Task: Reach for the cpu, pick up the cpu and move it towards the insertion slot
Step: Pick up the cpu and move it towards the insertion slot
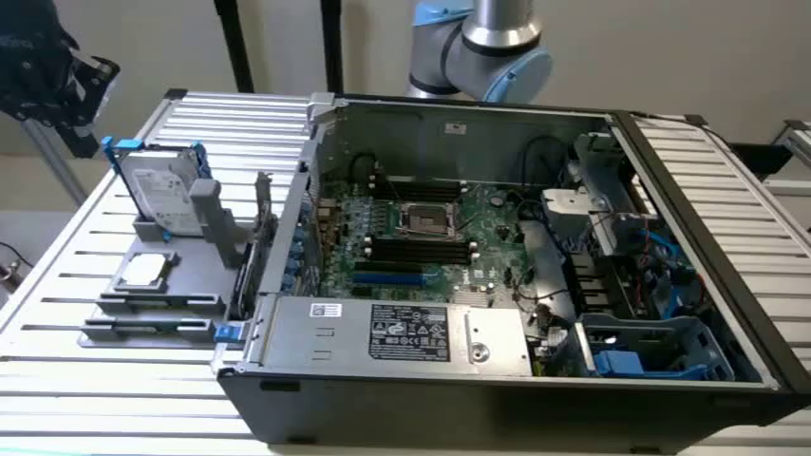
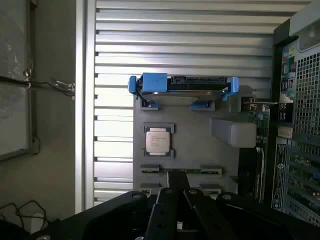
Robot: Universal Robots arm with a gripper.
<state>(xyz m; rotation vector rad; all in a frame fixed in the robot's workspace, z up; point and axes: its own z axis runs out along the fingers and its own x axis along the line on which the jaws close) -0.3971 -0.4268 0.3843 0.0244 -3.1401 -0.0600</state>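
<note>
The cpu (image 1: 146,269) (image 2: 158,141), a small silver-grey square chip, lies flat in a recess of the grey holder (image 1: 190,304) (image 2: 200,150) on the slatted table, at the exterior view's left. The insertion slot (image 1: 424,220) is a dark square socket with a metal frame on the green motherboard inside the open computer case. My gripper (image 1: 70,90) (image 2: 178,175) hangs high above the table's far left corner, well clear of the cpu. Its dark fingers meet at the tips with nothing between them.
A silver hard drive (image 1: 162,195) (image 2: 182,90) with a blue bracket stands upright in the holder just behind the cpu. A grey block (image 1: 216,223) (image 2: 232,131) rises beside it. The case wall (image 1: 285,247) stands between the holder and the motherboard. Long black memory slots (image 1: 419,252) flank the socket.
</note>
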